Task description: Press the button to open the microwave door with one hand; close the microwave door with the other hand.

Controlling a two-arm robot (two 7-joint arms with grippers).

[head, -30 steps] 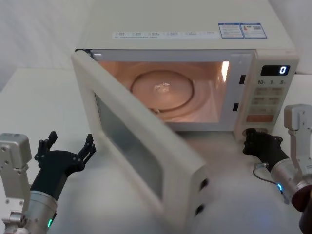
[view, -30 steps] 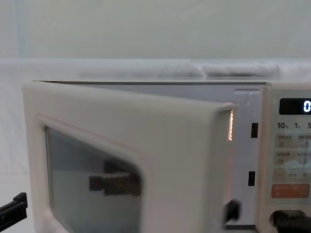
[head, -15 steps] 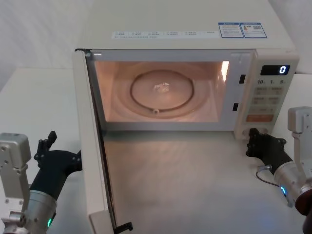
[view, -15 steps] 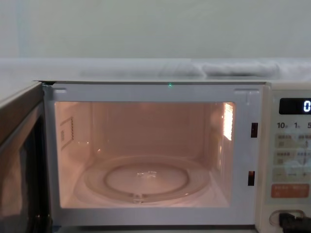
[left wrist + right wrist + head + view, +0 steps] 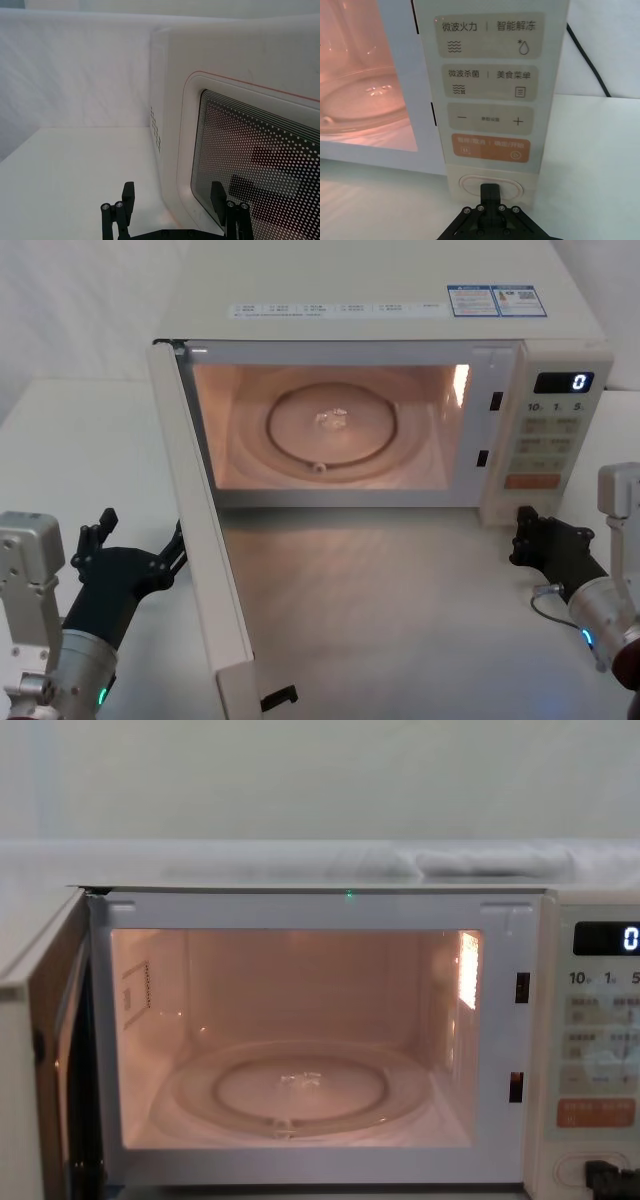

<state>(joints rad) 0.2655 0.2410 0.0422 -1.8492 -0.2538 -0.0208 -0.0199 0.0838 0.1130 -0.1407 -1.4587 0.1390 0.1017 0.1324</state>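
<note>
Cream-white microwave door [image 5: 175, 125] with a thin pink outline and a dark window patterned in fine white dots. Cream button [image 5: 491, 186] below an orange key [image 5: 490, 148]; cavity [image 5: 330, 430] lit pinkish-orange.

Smooth cream plastic microwave door [image 5: 175, 90] with dotted glossy glass window [image 5: 260, 150]

You can read a white "0" on the dark display [image 5: 564, 383] at the top of the keypad strip [image 5: 548, 440], and under it "10", "1", "5" — the chest view shows the same row. On the keys [image 5: 490, 35] in the right wrist view you get "微波火力" and "智能解冻", then "微波杀菌" and "美食菜单", then a key with "−" and "+". The orange key [image 5: 490, 148] carries print too small to read. The stickers [image 5: 497, 302] on the microwave's top are not legible.
</note>
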